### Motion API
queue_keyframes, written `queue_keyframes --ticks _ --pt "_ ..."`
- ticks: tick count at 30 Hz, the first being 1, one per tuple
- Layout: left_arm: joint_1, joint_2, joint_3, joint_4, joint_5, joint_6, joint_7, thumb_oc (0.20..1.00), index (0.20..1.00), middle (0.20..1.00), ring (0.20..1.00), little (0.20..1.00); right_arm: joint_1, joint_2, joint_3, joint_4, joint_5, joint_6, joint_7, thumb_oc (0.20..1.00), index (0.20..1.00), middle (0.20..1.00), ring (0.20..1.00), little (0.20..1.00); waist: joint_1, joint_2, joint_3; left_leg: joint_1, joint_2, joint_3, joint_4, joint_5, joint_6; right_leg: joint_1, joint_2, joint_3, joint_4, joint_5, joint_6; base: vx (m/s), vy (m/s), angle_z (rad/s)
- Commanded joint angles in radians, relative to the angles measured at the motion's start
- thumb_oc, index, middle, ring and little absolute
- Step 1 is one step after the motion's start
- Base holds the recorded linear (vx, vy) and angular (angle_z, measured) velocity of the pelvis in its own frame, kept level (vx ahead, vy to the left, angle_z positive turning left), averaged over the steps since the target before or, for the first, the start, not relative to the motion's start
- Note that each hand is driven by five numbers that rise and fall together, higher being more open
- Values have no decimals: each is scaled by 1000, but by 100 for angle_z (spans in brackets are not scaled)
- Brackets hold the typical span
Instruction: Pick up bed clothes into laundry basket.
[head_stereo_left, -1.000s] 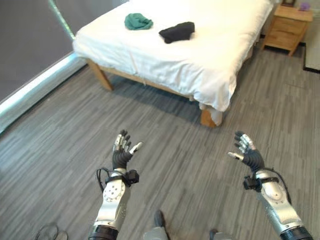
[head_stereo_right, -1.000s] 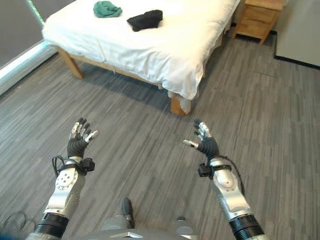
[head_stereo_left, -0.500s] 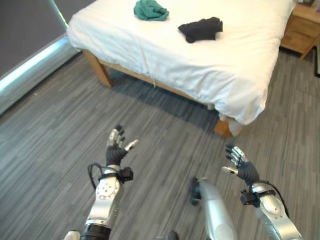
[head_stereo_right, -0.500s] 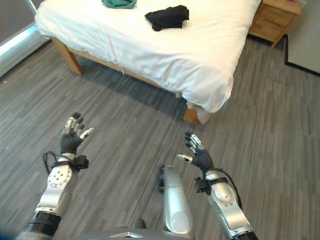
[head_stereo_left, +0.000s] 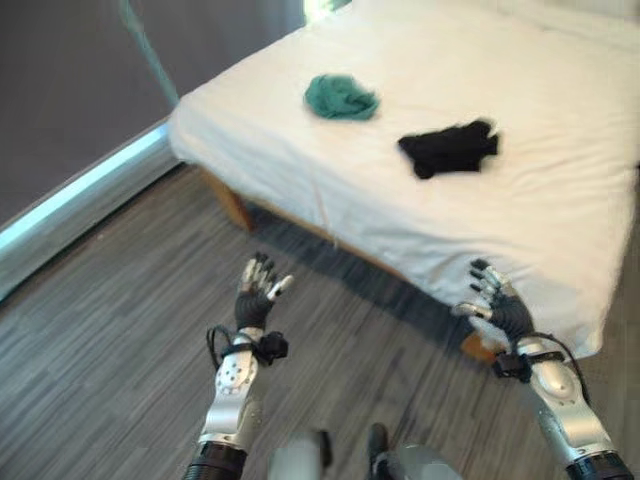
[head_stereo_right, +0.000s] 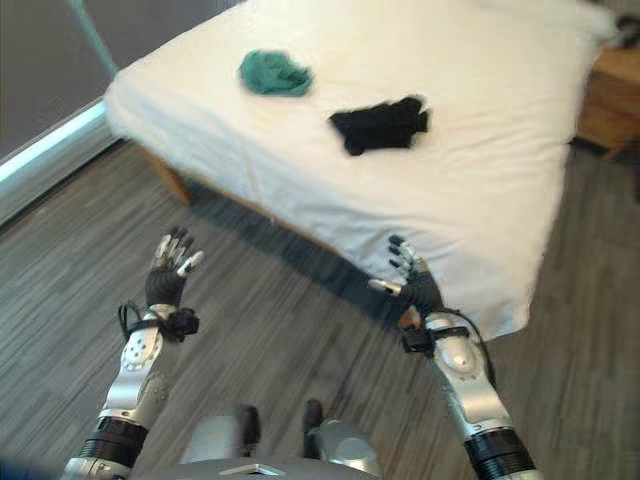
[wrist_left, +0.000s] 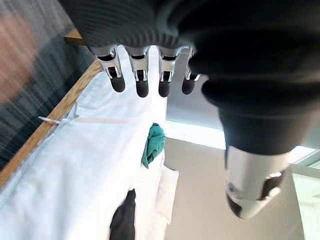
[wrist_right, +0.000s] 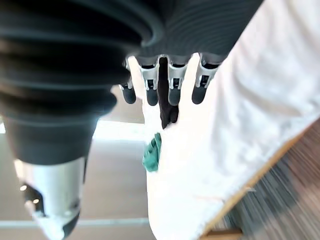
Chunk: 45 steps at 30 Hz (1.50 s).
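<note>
Big bed (head_stereo_left: 560, 190) with a smooth white sheet and wooden legs, on a grey striped plank floor (head_stereo_left: 110, 340). On top, a flat black cloth (head_stereo_left: 448, 150) and, beside it, a bunched-up green cloth (head_stereo_left: 341, 97), both far ahead of the hands. Left hand (head_stereo_left: 256, 296) up over the floor, fingers spread, holding nothing. Right hand (head_stereo_left: 497, 306) up just in front of the bed's edge, fingers spread too, holding nothing.
</note>
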Motion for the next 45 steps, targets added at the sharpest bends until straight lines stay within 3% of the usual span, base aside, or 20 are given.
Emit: queue_keyframes --ticks 1,4,5,6,7,9,10,13,15,21,22,23,26,31,33,34,35,37,38,45 --pt "12 70 -44 -76 21 -43 -11 1000 1000 1000 1000 1000 31 -15 -36 -34 14 -44 -8 1000 1000 1000 1000 1000 -21 39 -25 194 16 44 -273 -219 82 167 50 63 -469 184 245 330 56 -129" --pt "20 85 -43 -106 -4 -55 -34 1000 1000 1000 1000 1000 40 6 -36 8 23 -55 -15 1000 1000 1000 1000 1000 -1 62 -22 147 136 -62 -754 -208 102 197 34 100 -473 164 293 305 153 -76" --pt "20 85 -43 -106 -4 -55 -34 1000 1000 1000 1000 1000 40 6 -36 9 24 -55 -15 1000 1000 1000 1000 1000 1 57 -23 151 132 -58 -764 -202 102 196 28 102 -473 165 293 249 214 -44" --pt "30 96 -42 -95 -11 -54 -46 1000 1000 1000 1000 1000 34 12 -30 19 6 -65 -13 1000 1000 1000 1000 1000 4 84 -30 216 201 -106 -1102 -155 109 184 30 114 -465 150 315 178 135 -39" --pt "31 95 -42 -95 -11 -54 -46 1000 1000 1000 1000 1000 34 11 -29 19 6 -66 -13 1000 1000 1000 1000 1000 7 78 -27 234 197 -100 -1123 -147 108 189 25 118 -463 148 313 292 234 -31" --pt "59 95 -34 -68 -14 -51 -46 1000 1000 1000 1000 1000 46 -2 -24 14 -37 -71 -10 1000 1000 1000 1000 1000 1 142 -61 405 268 -169 -1588 -79 81 192 45 142 -474 120 346 377 324 -79" --pt "60 95 -31 -55 -10 -52 -44 1000 1000 1000 1000 1000 48 -6 -29 13 -37 -71 -5 1000 1000 1000 1000 1000 4 157 -69 426 269 -206 -1654 -70 70 203 52 161 -485 110 350 317 270 -96" --pt "52 97 -27 -36 6 -53 -36 1000 1000 1000 1000 1000 59 0 -49 23 -29 -68 -5 1000 1000 1000 1000 1000 -6 173 -82 445 275 -212 -1681 -68 44 222 44 191 -489 98 365 199 208 -27" --pt "34 107 -32 -44 -3 -53 -45 1000 1000 1000 1000 1000 83 38 -79 54 11 -64 -11 1000 1000 1000 1000 1000 -24 187 -97 466 252 -133 -1703 -92 45 232 12 192 -497 98 386 293 458 29" --pt "9 127 -38 -55 9 -48 -26 1000 1000 1000 1000 1000 66 78 -60 65 -47 -36 -27 1000 1000 1000 1000 1000 -20 182 -98 514 168 -63 -1740 -144 117 135 -69 262 -334 160 453 117 385 -35" --pt "0 135 -37 -57 21 -45 -23 1000 1000 1000 1000 1000 60 71 -53 60 -112 -28 -37 1000 1000 1000 1000 1000 -21 184 -91 522 147 -64 -1742 -151 133 103 -75 282 -262 199 453 27 331 -23" --pt "-6 143 -38 -62 32 -45 -26 1000 1000 1000 1000 1000 54 68 -38 60 -156 -23 -40 1000 1000 1000 1000 1000 -31 191 -67 549 123 -72 -1743 -160 157 34 -76 312 -121 325 440 24 330 -9" --pt "-9 162 -31 -75 55 -46 -19 1000 1000 1000 1000 1000 51 74 -25 52 -164 -24 -30 1000 1000 1000 1000 1000 -56 215 -22 583 112 -91 -1749 -163 183 -71 -40 337 59 430 421 6 380 20" --pt "0 163 -21 -55 80 -41 -22 1000 1000 1000 1000 1000 63 79 -21 60 -158 -23 -13 1000 1000 1000 1000 1000 -89 228 -20 594 100 -134 -1747 -166 193 -121 93 361 88 308 421 77 136 36" --pt "17 160 1 -58 74 -43 -15 1000 1000 1000 1000 1000 59 72 -23 65 -162 -24 -13 1000 1000 1000 1000 1000 -58 210 -35 601 68 -113 -1749 -182 197 -109 79 186 -98 230 401 111 94 25" --pt "18 161 1 -58 74 -43 -15 1000 1000 1000 1000 1000 59 72 -23 65 -162 -25 -13 1000 1000 1000 1000 1000 -62 212 -33 603 71 -118 -1749 -184 197 -103 79 180 -104 231 400 63 -6 -8" --pt "45 152 16 -72 75 -43 -16 1000 1000 1000 1000 1000 56 70 -17 66 -170 -25 -12 1000 1000 1000 1000 1000 -21 204 -49 600 65 -92 -1749 -193 189 -38 46 -4 -228 180 389 40 -22 -16" --pt "65 151 34 -79 76 -43 -16 1000 1000 1000 1000 1000 41 69 -6 79 -178 -21 -11 1000 1000 1000 1000 1000 12 195 -61 604 67 -65 -1747 -197 183 0 13 -103 -282 188 392 50 -89 -31" --pt "95 136 46 -77 73 -39 -27 1000 1000 1000 1000 1000 15 67 11 100 -180 -18 -11 1000 1000 1000 1000 1000 26 183 -85 596 67 -47 -1744 -197 178 64 43 -45 -381 184 394 52 -118 -32" --pt "101 116 66 -37 44 -19 1 1000 1000 1000 1000 1000 -22 26 7 83 -187 -15 -25 1000 1000 1000 1000 1000 51 173 -107 606 86 -5 -1749 -200 160 130 65 -17 -458 172 375 80 -77 -36"
